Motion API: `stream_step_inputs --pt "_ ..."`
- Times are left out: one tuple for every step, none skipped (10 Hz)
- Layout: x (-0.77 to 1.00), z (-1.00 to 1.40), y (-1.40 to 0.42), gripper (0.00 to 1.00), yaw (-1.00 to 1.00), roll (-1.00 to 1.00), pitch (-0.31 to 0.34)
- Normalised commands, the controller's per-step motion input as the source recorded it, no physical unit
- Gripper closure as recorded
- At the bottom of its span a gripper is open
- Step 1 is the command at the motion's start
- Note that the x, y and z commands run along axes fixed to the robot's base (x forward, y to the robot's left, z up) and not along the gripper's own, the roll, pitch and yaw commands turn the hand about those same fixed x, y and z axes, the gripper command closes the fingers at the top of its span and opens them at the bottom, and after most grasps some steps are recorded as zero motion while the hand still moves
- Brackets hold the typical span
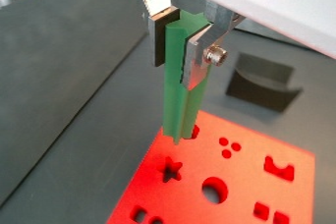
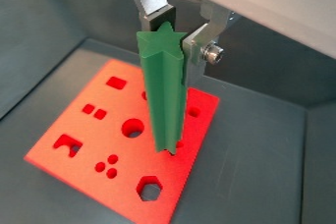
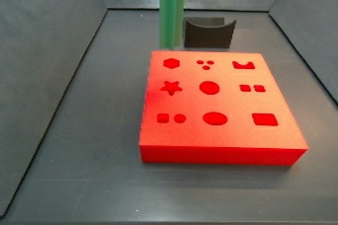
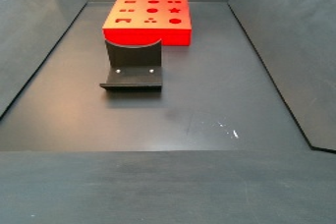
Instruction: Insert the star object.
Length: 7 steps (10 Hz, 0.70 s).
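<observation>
Green star object [image 1: 180, 81] hangs upright, pinched near its top between the gripper's [image 1: 182, 41] 2 silver fingers; long axis vertical. In both wrist views its lower tip sits over the red block [image 3: 218, 111], close to the block's edge and offset from the star hole [image 1: 170, 172]. Judgement: needs a short sideways shift toward that hole, then straight descent. Dark curved holder [image 3: 208, 32] stands behind the block, clear of the path. Bin walls [image 3: 66, 91] well apart.
</observation>
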Motion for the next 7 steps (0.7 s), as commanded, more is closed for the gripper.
stream_step_inputs --pt "0.00 -0.06 -0.09 1.00 -1.00 0.00 0.000" --pt "0.22 -0.02 -0.42 1.00 -0.47 0.00 -0.010" --pt "0.34 -0.04 -0.52 1.00 -0.40 0.00 -0.041" --pt "0.27 -0.06 -0.49 1.00 -0.54 0.00 -0.056" --pt "0.21 -0.10 -0.42 1.00 -0.67 0.02 -0.053" --pt "0.16 -0.18 -0.07 1.00 -0.76 0.01 -0.037" --pt "-0.07 -0.15 0.03 1.00 -0.07 0.01 0.000"
